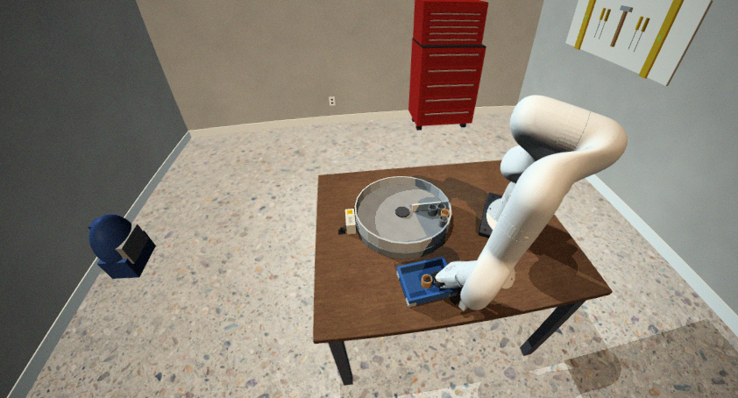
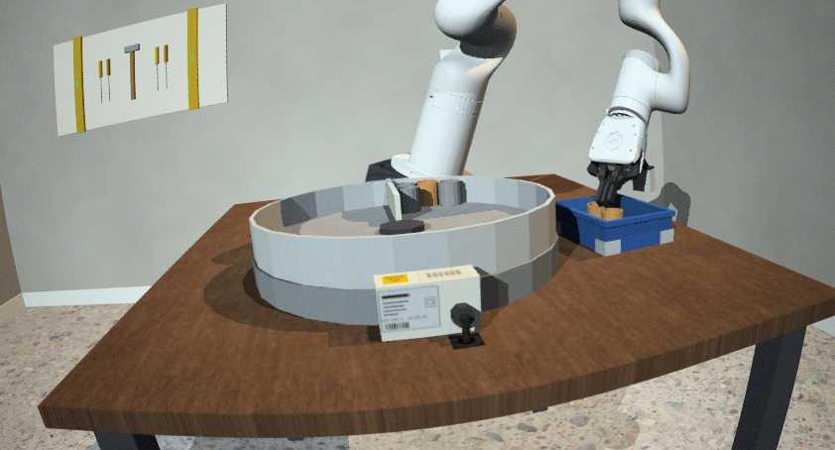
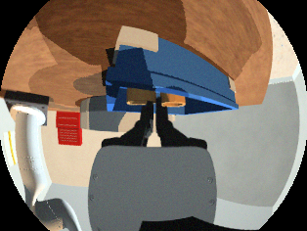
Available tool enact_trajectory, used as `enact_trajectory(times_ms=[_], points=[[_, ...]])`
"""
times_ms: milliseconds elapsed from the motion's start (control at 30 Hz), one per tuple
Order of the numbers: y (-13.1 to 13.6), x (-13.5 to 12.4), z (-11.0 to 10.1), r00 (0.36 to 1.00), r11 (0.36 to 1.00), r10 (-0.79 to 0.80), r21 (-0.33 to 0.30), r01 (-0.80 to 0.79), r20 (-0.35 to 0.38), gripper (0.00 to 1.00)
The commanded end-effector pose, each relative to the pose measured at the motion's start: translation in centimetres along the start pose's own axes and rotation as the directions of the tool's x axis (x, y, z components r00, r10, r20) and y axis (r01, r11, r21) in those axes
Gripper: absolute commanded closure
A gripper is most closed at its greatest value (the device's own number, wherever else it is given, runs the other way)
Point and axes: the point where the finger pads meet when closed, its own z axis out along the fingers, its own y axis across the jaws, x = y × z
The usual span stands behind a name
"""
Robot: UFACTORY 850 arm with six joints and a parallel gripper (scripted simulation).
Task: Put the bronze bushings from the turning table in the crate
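My gripper (image 1: pixel 436 280) (image 2: pixel 607 202) (image 3: pixel 154 105) is shut on the wall of a bronze bushing (image 2: pixel 593 207) (image 3: pixel 139 93), low inside the blue crate (image 1: pixel 429 297) (image 2: pixel 637 232) (image 3: pixel 191 73). The top view mostly hides this bushing behind the fingers. Another bronze bushing (image 1: pixel 426 280) (image 2: pixel 612 213) (image 3: pixel 172 100) stands beside it in the crate. On the turning table (image 1: pixel 402 240) (image 2: pixel 326 260), a bronze bushing (image 1: pixel 444 212) (image 2: pixel 427 192) stands among several steel bushings (image 1: pixel 432 209) (image 2: pixel 452 191), near the rim on the arm's side.
A high wall rings the turning table. A pale upright blade (image 1: pixel 415 207) (image 2: pixel 394 200) stands by the bushings, and a dark hub (image 1: pixel 402 211) (image 2: pixel 402 227) is at the centre. A labelled box (image 1: pixel 350 222) (image 2: pixel 429 302) and a small black post (image 2: pixel 465 324) stand beside the turning table.
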Motion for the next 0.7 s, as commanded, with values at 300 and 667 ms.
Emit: enact_trajectory(times_ms=[300,667], points=[[0.06,-0.01,-0.03,1.000,1.000,0.001,-0.001,-0.001,0.000,0.89],[0.06,-0.01,-0.03,1.000,1.000,0.001,-0.001,-0.001,0.000,0.89]])
